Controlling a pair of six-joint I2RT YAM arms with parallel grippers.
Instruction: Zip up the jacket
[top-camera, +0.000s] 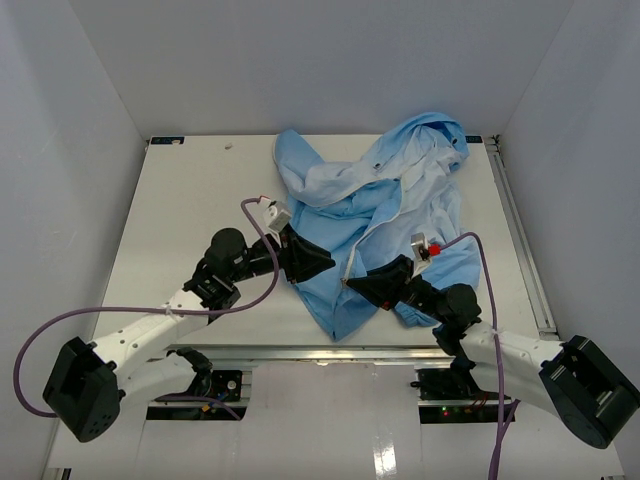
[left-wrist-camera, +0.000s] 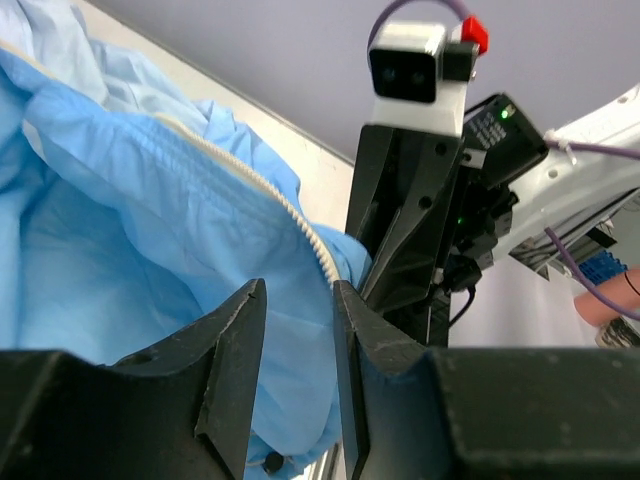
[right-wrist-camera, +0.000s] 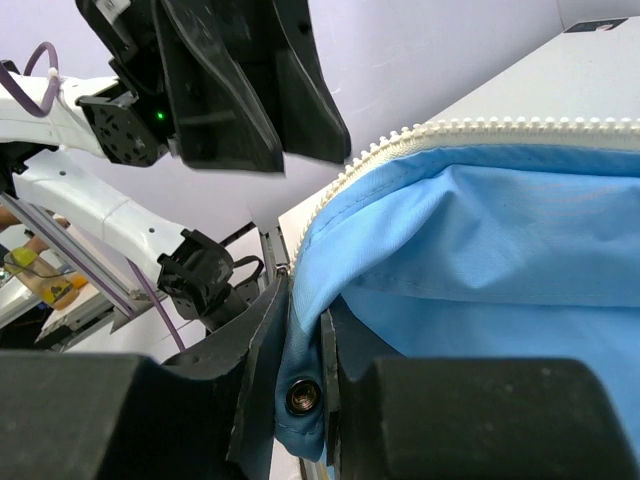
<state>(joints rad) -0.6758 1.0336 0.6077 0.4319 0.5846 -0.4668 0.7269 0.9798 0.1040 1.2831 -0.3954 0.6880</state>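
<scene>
The light blue jacket (top-camera: 400, 200) lies crumpled on the far middle and right of the white table (top-camera: 180, 220), its lower edge reaching toward the arms. My right gripper (top-camera: 352, 284) is shut on the jacket's bottom corner. In the right wrist view the jaws (right-wrist-camera: 303, 320) pinch blue hem cloth with a metal snap (right-wrist-camera: 304, 397), and the pale zipper strip (right-wrist-camera: 480, 128) runs up from there. My left gripper (top-camera: 328, 263) faces it closely. In the left wrist view its jaws (left-wrist-camera: 298, 300) stand apart, with jacket cloth (left-wrist-camera: 120, 220) behind the gap and the zipper teeth (left-wrist-camera: 270, 195) ending at the right fingertip (left-wrist-camera: 345, 300).
A metal rail (top-camera: 520, 240) runs along the table's right side. White walls close in the back and both sides. The table's front edge (top-camera: 330, 350) lies just below the jacket's hem. Purple cables (top-camera: 265, 290) loop off both arms.
</scene>
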